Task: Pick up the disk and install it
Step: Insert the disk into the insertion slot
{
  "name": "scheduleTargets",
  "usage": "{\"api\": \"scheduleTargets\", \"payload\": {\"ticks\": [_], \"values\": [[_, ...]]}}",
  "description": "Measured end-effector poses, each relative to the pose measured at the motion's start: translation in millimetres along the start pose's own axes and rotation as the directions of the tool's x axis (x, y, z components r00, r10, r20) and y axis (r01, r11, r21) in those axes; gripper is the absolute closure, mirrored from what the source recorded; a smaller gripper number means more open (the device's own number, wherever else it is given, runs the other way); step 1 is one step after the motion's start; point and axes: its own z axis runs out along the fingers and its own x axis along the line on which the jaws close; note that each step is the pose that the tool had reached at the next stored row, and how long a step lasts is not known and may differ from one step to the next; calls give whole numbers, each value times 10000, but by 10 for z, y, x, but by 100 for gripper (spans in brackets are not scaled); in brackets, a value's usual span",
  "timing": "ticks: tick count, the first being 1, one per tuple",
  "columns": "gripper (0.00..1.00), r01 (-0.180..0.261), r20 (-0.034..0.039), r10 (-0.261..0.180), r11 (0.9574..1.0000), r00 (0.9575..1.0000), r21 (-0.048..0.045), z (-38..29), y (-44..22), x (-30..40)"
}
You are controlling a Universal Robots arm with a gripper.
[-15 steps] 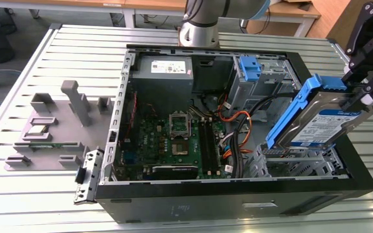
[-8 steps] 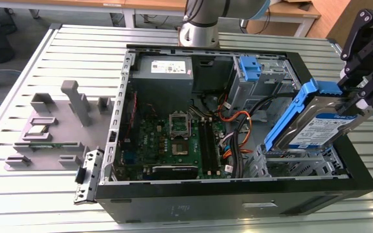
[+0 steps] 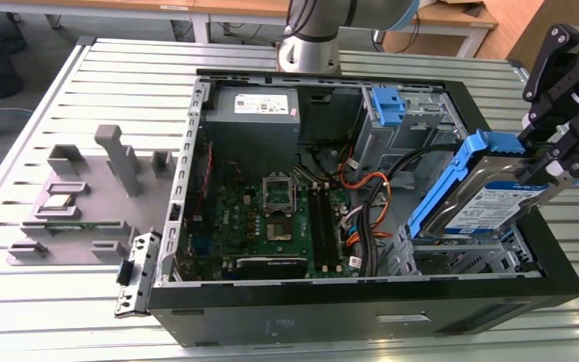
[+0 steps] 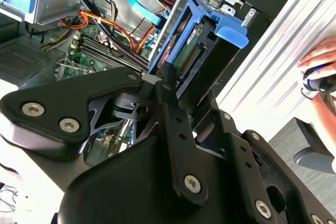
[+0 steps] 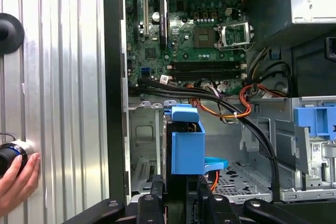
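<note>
The disk (image 3: 482,197) is held by the gripper (image 3: 551,163), whose black fingers (image 3: 573,134) are closed on the upper end of its blue carrier. The silver drive with the blue-and-white label is hung slantwise below the fingertips, tilted rather than flat. In the second wrist view the fingers (image 4: 170,103) are seen clamped against the drive's near end, and the carrier's blue handle tab (image 4: 231,29) is seen just beyond them. Beneath the fingers, at the disk's lower end, the metal drive cage (image 3: 466,256) is found in a corner of the open computer case (image 3: 350,320); whether the disk is touching the cage cannot be told. Farther ahead of the fingers, deeper in the case, the green motherboard (image 5: 194,30) is laid flat, and black and orange cables (image 5: 265,145) are run between it and the cage. Off to one side of the fingers a blue plastic bracket (image 3: 388,102) is seated in another bay, and the grey power supply (image 3: 254,105) is set well apart from them at the case's far wall. The case is laid on its side on a slatted metal table (image 3: 118,68), where a grey fixture (image 3: 78,200) is placed far from the fingers, at the exterior view's left. In the first wrist view a person's hand (image 5: 18,182) is rested against a small dark round device (image 5: 8,156) on the table, outside the case wall and to one side of the fingers.
</note>
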Motion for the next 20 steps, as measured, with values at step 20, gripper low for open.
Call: {"api": "scheduleTargets", "payload": {"ticks": [20], "values": [[65, 125, -2, -125, 9999, 9999, -7, 26, -1, 1]]}}
